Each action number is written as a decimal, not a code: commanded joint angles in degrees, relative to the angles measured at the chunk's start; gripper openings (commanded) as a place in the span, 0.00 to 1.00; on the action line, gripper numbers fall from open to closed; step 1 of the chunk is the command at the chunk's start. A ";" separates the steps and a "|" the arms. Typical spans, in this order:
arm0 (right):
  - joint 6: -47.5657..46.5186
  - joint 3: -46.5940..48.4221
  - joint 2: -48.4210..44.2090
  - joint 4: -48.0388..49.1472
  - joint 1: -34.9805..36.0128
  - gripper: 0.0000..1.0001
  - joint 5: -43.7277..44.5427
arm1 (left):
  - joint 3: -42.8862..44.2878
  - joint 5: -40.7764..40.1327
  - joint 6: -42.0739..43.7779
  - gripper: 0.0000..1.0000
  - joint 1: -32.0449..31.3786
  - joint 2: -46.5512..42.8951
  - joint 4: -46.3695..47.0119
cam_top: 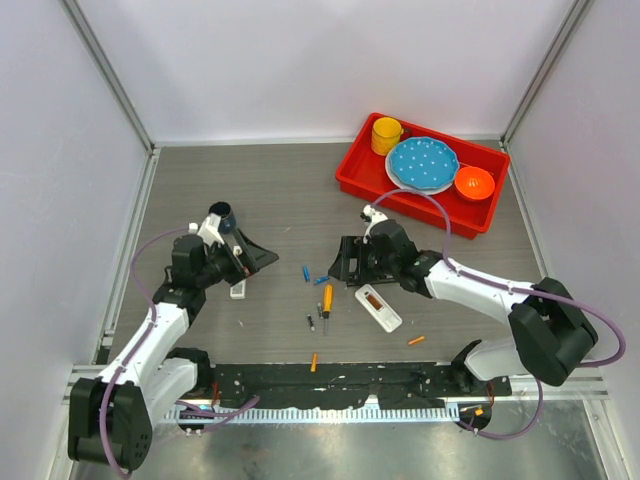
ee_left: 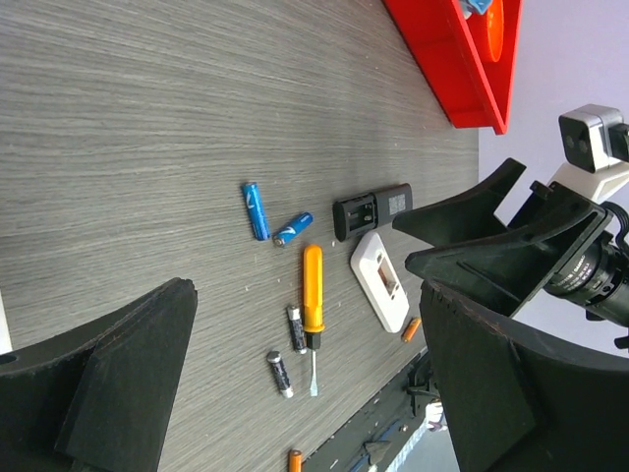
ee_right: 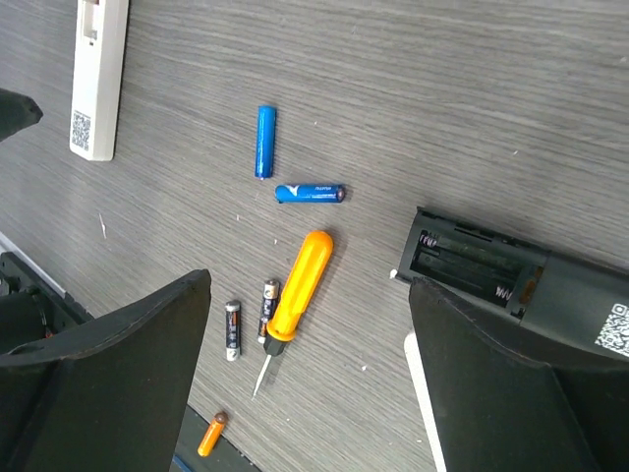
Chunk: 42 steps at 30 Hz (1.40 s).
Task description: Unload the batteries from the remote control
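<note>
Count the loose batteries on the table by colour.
Blue batteries: 2
Black batteries: 2
Orange batteries: 2
Total: 6

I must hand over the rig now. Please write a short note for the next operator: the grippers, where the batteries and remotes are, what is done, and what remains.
Left gripper: open, empty, next to the left white remote.
Right gripper: open, empty, at the black remote.
Loose between the arms: two blue batteries, two black batteries, two orange batteries.
Done: the black remote's open bay looks empty.
Left: the middle white remote shows something orange in its open bay. Check it, and check the left white remote too.
</note>
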 commanded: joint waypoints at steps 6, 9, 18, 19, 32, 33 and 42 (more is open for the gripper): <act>-1.13 3.66 -6.11 -1.14 0.24 0.88 5.96 | 3.78 2.37 0.77 1.00 0.28 -0.68 1.86; -1.22 2.52 -8.92 -0.61 0.16 0.90 7.28 | 4.57 3.16 1.30 1.00 0.28 -0.68 0.55; -1.74 0.40 -13.85 -0.08 -0.11 1.00 8.60 | 6.68 4.04 2.35 1.00 0.10 -0.41 -3.67; -1.74 0.40 -14.03 -0.26 -0.11 1.00 8.60 | 6.77 3.95 2.53 1.00 0.10 -0.33 -4.37; -1.39 -0.74 -15.97 -0.96 -0.46 1.00 13.08 | 19.23 -15.27 13.77 1.00 -11.84 4.50 -24.75; -1.48 -0.83 -16.14 -1.05 -0.55 1.00 13.26 | 20.21 -17.73 14.73 1.00 -14.11 5.20 -26.34; -1.57 -1.53 -19.56 -3.42 -1.07 1.00 18.35 | 26.19 -40.04 16.33 1.00 -24.84 9.25 -35.13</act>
